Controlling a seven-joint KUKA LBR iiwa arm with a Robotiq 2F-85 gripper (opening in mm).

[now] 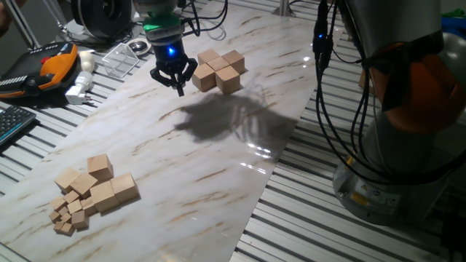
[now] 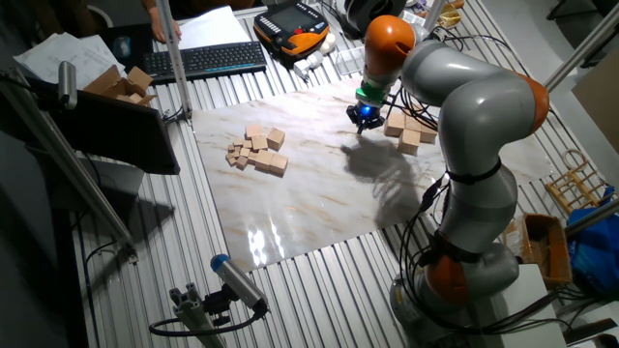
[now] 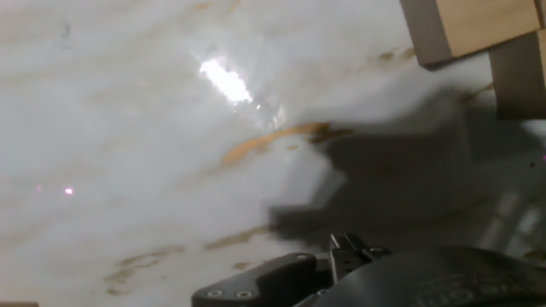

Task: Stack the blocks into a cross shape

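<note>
Several tan wooden blocks [image 1: 218,69] sit packed together in a cross-like cluster at the far side of the marble board [image 1: 218,160], also seen in the other fixed view [image 2: 410,130]. My gripper [image 1: 180,87] hangs just left of that cluster, a little above the board, fingers drawn together with nothing between them; the other fixed view shows the gripper [image 2: 365,120] beside the cluster too. More loose blocks [image 1: 102,188] lie in a heap at the near left [image 2: 258,151]. In the hand view, block edges [image 3: 478,26] show at the top right over bare marble.
Tiny wooden cubes [image 1: 68,216] lie against the near-left heap. Beyond the board's far left edge are an orange pendant [image 1: 51,65], a clear plastic box [image 1: 122,57], a white plug [image 1: 80,89] and a keyboard [image 1: 11,124]. The robot base [image 1: 408,131] and cables [image 1: 324,109] stand right.
</note>
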